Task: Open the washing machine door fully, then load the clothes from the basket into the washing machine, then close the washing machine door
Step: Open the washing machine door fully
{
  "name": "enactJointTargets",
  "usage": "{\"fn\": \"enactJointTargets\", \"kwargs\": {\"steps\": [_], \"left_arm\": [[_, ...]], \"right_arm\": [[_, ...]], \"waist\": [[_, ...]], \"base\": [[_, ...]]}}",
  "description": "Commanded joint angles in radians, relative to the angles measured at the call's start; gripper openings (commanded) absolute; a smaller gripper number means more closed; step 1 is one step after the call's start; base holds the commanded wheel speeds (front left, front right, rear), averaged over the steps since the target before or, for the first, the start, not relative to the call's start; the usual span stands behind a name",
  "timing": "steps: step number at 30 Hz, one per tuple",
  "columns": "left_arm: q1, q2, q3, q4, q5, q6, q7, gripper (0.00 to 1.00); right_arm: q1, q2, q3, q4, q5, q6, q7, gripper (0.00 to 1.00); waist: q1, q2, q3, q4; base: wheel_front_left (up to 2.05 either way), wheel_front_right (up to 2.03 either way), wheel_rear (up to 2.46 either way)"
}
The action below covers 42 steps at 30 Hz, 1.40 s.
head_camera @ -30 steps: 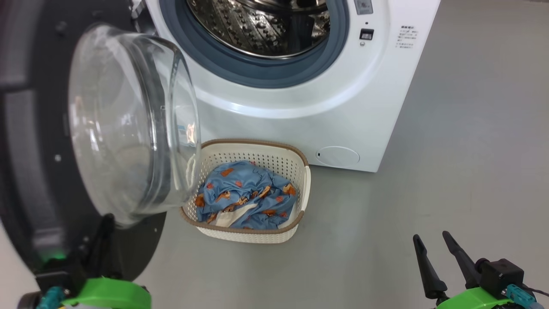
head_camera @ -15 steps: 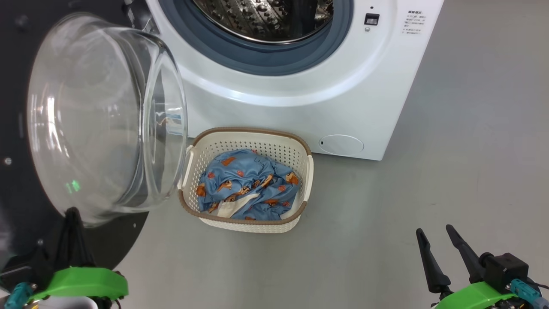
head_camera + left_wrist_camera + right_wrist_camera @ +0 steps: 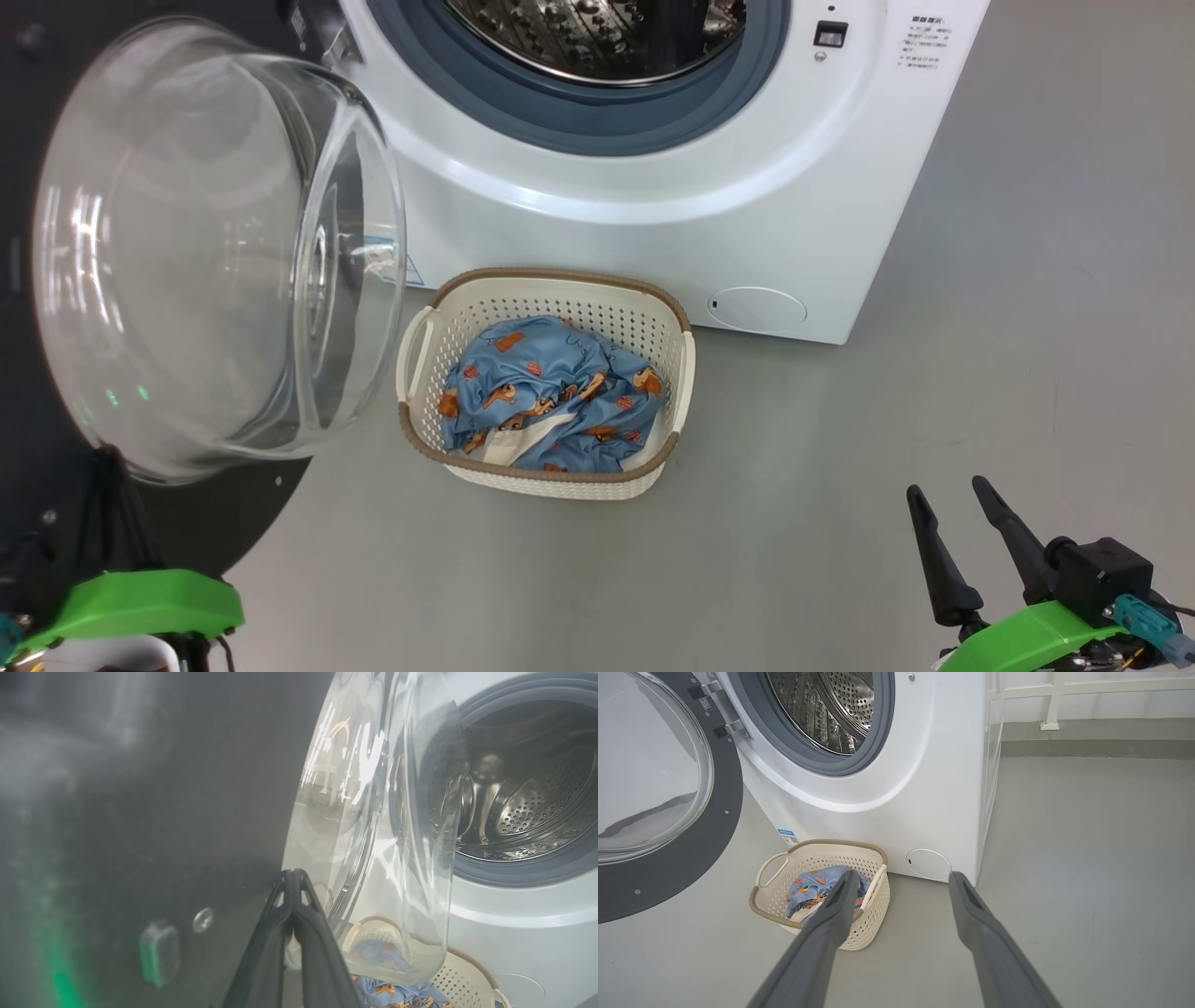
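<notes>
- The door [image 3: 187,252] is seen swung wide open at the left of the head view. Its glass bowl [image 3: 308,280] bulges toward the middle of the frame, and the black ring is seen around it.
- The washer [image 3: 653,233] is seen at the top middle of the head view. Its steel drum [image 3: 597,37] can be looked into through the grey-blue rubber ring [image 3: 579,126].
- The basket [image 3: 560,277] is set on the grey floor [image 3: 840,467] just in front of the washer. It is found a little left of the middle of the frame, just right of the glass bowl.
- The clothes [image 3: 546,392] are bunched up inside the basket. Blue cloth with small orange figures is seen, with a white bit at the front.
- A round white cover [image 3: 756,307] is seen low on the washer, up and to the right of the basket.
- A small blue sticker [image 3: 788,836] is seen in the right wrist view, on the washer just above the basket.
- In the left wrist view, the left gripper [image 3: 292,877] is seen at the bottom middle with its two fingers pressed together. Nothing is held between them. Its tip is seen against the black inside of the door, just beside the edge of the bowl. Whether the door is touched cannot be told.
- The right gripper [image 3: 947,487] is seen at the lower right of the head view. Its fingers are spread wide and nothing is held. It is kept over bare floor, well apart from the basket.
</notes>
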Motion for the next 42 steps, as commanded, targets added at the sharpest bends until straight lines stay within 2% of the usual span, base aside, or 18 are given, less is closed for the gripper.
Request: {"fn": "enactJointTargets", "kwargs": {"steps": [1,14,42], "left_arm": [[-0.041,0.036,0.064,-0.010,0.003,0.010,-0.008,0.00],[-0.110,0.031,0.183,0.035,0.002,0.007,-0.008,0.00],[-0.267,-0.007,0.429,0.157,0.047,-0.044,-0.008,0.00]], "right_arm": [[-0.021,-0.011,0.023,-0.028,0.004,0.010,0.000,1.00],[-0.030,-0.022,0.016,-0.048,0.000,0.010,0.014,1.00],[-0.044,-0.048,0.010,-0.107,-0.011,0.010,0.061,1.00]], "waist": [[0.0000,0.0000,0.003,-0.001],[0.0000,0.0000,0.040,-0.007],[0.0000,0.0000,0.111,-0.011]], "base": [[0.00,0.00,0.00],[0.00,0.00,0.00],[0.00,0.00,0.00]]}}
